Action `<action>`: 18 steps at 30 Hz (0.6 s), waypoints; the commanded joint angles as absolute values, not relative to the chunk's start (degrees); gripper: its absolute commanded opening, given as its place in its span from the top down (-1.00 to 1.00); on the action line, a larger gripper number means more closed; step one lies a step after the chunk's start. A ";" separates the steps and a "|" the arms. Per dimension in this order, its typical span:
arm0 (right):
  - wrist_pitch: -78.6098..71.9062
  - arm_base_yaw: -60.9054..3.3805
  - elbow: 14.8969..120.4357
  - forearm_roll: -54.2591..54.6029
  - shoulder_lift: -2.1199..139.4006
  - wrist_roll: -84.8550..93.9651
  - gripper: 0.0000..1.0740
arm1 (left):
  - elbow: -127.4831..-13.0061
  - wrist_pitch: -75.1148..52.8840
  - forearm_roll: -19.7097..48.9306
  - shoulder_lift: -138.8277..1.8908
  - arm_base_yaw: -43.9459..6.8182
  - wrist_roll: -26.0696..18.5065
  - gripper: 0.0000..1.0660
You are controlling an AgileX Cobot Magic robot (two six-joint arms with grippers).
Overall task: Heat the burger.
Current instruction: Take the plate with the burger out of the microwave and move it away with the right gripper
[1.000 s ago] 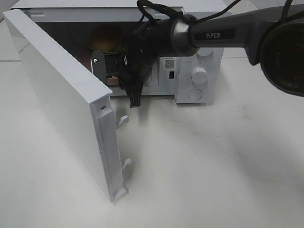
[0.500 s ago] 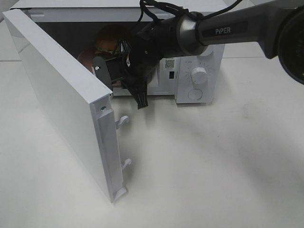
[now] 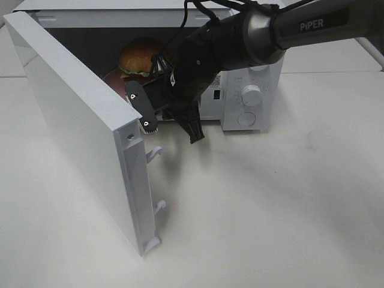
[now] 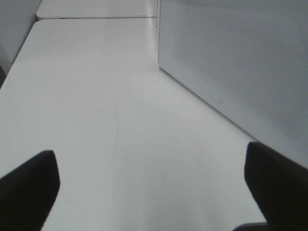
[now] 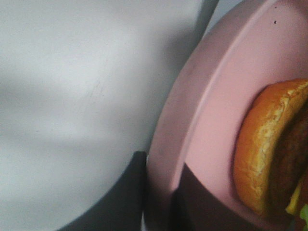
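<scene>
We see the burger (image 3: 139, 57) on the pink plate (image 5: 211, 139) inside the microwave (image 3: 252, 84). Our right gripper (image 3: 171, 123) pinches the plate's rim. Our left gripper (image 4: 154, 185) is wide apart, holding nothing.

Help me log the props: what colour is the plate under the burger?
Pink; the plate shows best in the right wrist view.

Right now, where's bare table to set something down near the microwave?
Bare table in front of the microwave, right of its open door. More bare top beside the microwave's side wall. The cavity mouth is crowded: right hand, pink plate and burger.
</scene>
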State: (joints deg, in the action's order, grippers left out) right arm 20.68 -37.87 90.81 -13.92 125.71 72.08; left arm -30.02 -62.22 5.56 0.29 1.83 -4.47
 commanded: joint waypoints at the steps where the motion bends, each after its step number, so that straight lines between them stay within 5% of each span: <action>1: 18.33 -38.22 89.38 -11.92 122.67 78.09 1.00 | -29.91 -61.42 5.44 0.52 1.95 -4.30 -0.86; 18: 17.82 -36.04 86.86 -2.12 118.26 89.84 1.00 | -29.91 -61.42 5.44 0.52 1.95 -4.30 -0.86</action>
